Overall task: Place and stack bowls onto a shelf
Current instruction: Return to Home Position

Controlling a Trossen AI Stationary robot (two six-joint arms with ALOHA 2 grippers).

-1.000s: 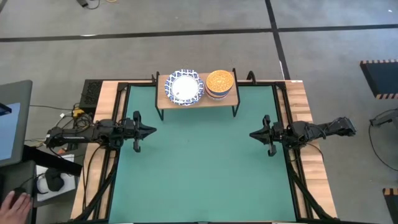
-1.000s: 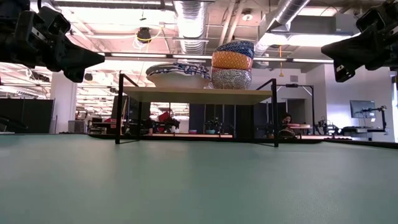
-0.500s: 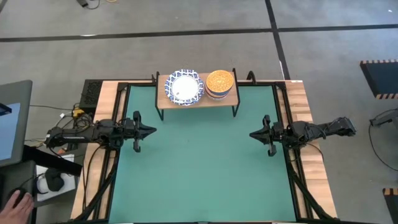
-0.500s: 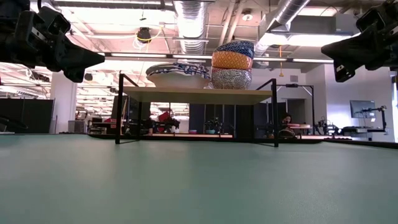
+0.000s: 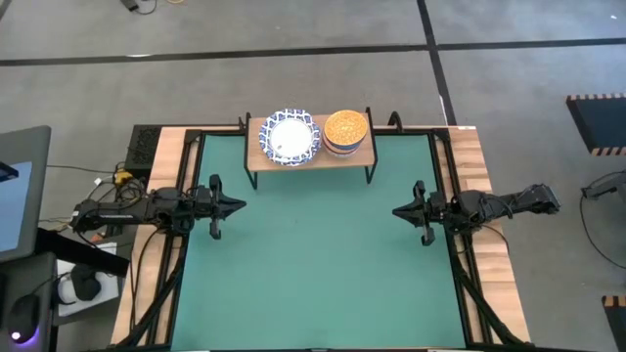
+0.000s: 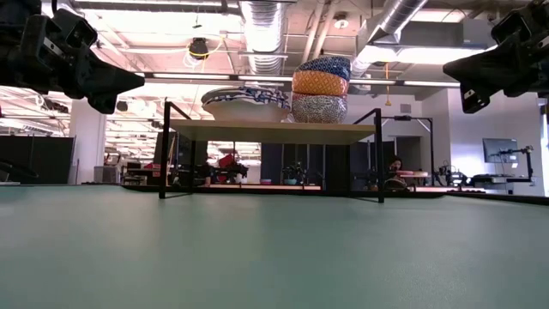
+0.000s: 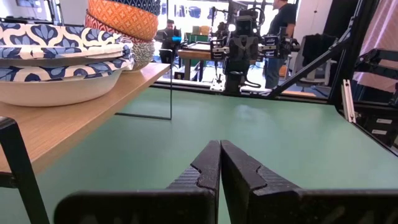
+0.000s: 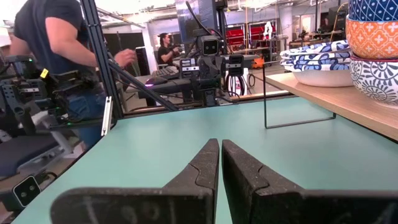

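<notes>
The shelf (image 5: 311, 154), a low wooden plank on thin black legs, stands at the table's far middle. A stack of wide white bowls with blue-patterned rims (image 5: 290, 138) rests on its left half. A taller stack of smaller coloured bowls (image 5: 345, 130) rests on its right half. The low view shows both stacks, wide bowls (image 6: 244, 101) and smaller bowls (image 6: 321, 88), on the plank (image 6: 273, 130). My left gripper (image 5: 241, 206) is shut and level at the table's left edge. My right gripper (image 5: 396, 210) is shut and level at the right edge. Both are empty and near the shelf.
The green table top (image 5: 313, 264) lies bare between the two arms and in front of the shelf. Black frame rails run along the table's left and right sides. People (image 8: 56, 50) stand at work stations in the room beyond the table.
Both arms and the bowls have kept still. A person's hand at the desk beside the table's near left corner has drawn back out of the high view.
</notes>
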